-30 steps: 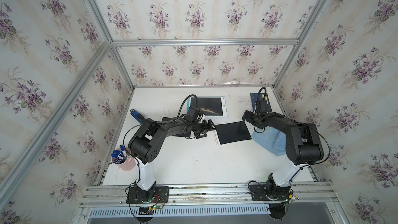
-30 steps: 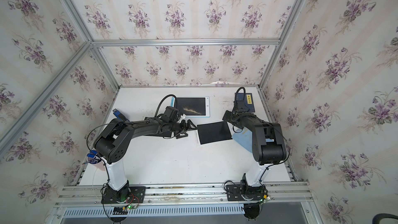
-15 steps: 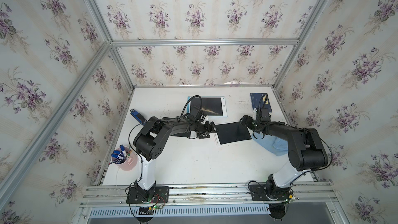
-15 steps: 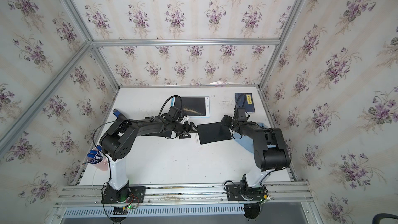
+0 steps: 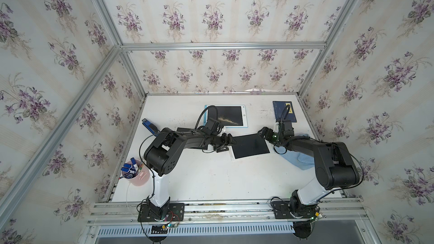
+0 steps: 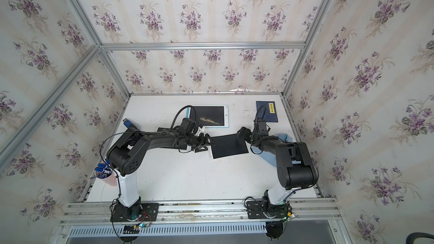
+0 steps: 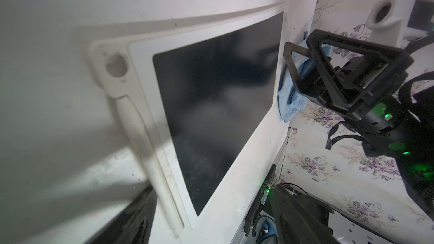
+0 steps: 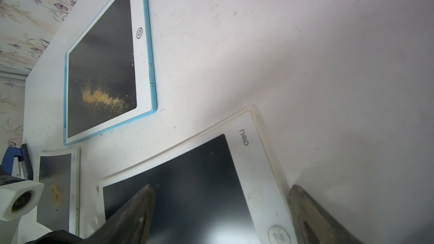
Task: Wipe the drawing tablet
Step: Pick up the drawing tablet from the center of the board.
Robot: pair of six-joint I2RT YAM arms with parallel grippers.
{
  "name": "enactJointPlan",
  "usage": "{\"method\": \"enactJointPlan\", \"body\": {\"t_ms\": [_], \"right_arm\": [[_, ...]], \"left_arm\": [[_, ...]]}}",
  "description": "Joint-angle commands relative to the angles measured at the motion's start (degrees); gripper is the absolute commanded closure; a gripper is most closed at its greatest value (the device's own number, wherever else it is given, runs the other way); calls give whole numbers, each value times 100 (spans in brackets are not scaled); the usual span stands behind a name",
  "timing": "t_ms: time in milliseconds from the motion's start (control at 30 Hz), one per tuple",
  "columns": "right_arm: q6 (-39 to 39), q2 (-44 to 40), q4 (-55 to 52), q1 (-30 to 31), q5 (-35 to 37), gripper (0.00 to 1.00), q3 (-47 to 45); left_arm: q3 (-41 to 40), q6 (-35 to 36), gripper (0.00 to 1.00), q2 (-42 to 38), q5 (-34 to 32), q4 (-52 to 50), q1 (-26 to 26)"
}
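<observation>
A white drawing tablet (image 5: 250, 146) with a dark screen lies flat mid-table, also in the right wrist view (image 8: 199, 184). My left gripper (image 5: 230, 143) is open at its left edge, where a white stylus (image 7: 141, 137) is clipped. My right gripper (image 5: 262, 133) is open low over its far right corner, one finger (image 8: 131, 214) above the screen and the other finger (image 8: 312, 217) off the rim. Neither holds anything. A light blue cloth (image 5: 303, 158) lies crumpled under the right arm. Behind, a blue-framed tablet (image 5: 229, 116) carries yellow powder.
A third tablet (image 8: 56, 184) with powder lies partly hidden under the left arm. A dark blue book (image 5: 283, 111) sits back right, a blue stapler (image 5: 149, 124) at the left edge, and a pink cup of markers (image 5: 135, 172) at front left.
My right gripper has come down and toward the white tablet's far right corner. The left gripper stays at the tablet's left edge, its jaws slightly narrower.
</observation>
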Motion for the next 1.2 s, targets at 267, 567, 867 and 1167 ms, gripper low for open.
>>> {"method": "enactJointPlan", "body": {"t_ms": [267,567,867,1167], "right_arm": [[350,80,-393,44,-1159,10,-214],[533,329,13,31,-1623,10,-388],[508,358,-13,25,-1617,10,-379],[523,350,-23,9,-1532,10,-358]], "left_arm": [[-675,-680,37,-332,-106,1111,48],[-1287,-1555,37,-309,-1,2984,170],[-1382,-1360,41,-614,-243,2799,189],[-1489,-1154,59,-847,-237,2471,198]]}}
